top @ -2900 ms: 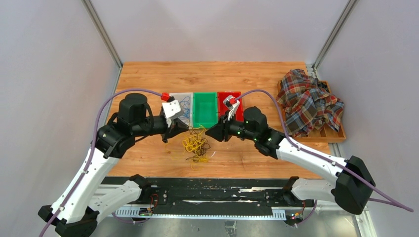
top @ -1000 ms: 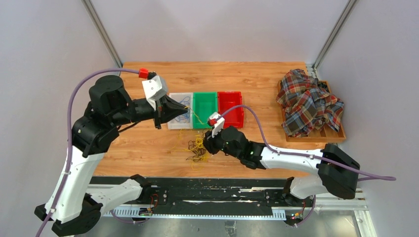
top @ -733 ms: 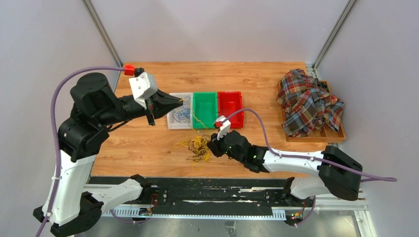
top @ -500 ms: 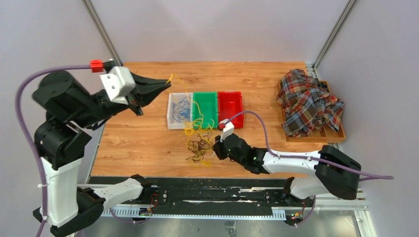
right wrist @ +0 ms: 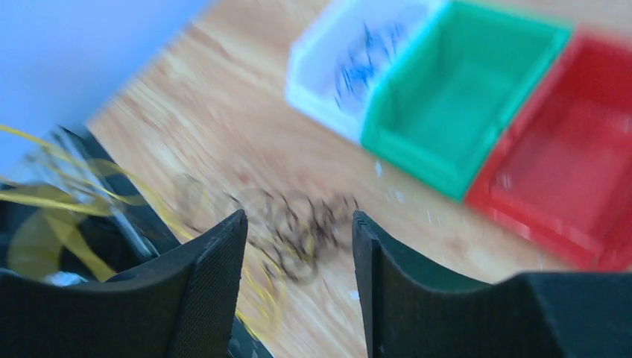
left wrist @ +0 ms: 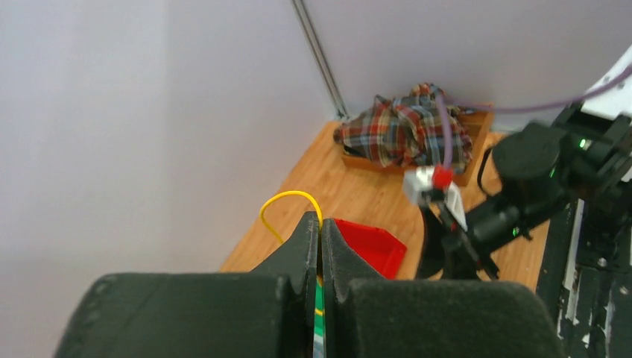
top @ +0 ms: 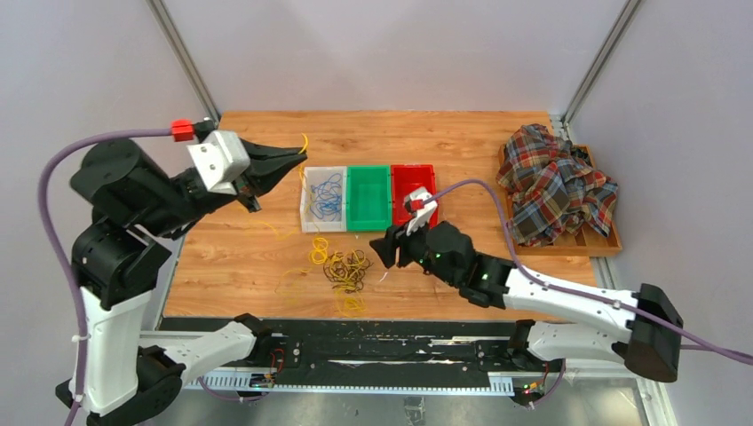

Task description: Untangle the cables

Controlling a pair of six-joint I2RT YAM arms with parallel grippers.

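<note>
A tangle of yellow and dark cables (top: 346,268) lies on the wooden table in front of the bins; it is a blur in the right wrist view (right wrist: 302,224). My left gripper (top: 300,157) is raised high at the left. It is shut on a yellow cable (left wrist: 287,198), and a short loop of it pokes past the tips (top: 305,142). My right gripper (top: 387,252) hangs just right of the tangle, open, with nothing between its fingers (right wrist: 212,268). Blue cables (top: 327,191) lie in the white bin.
A white bin (top: 306,213), a green bin (top: 368,197) and a red bin (top: 407,180) stand in a row behind the tangle. A plaid cloth (top: 555,182) is heaped on a wooden tray (top: 586,244) at the right edge.
The right gripper has opened and drawn up and back from the tangle. The yellow strand stretched between the left gripper and the pile has not come free. The pile has spread on the table.
</note>
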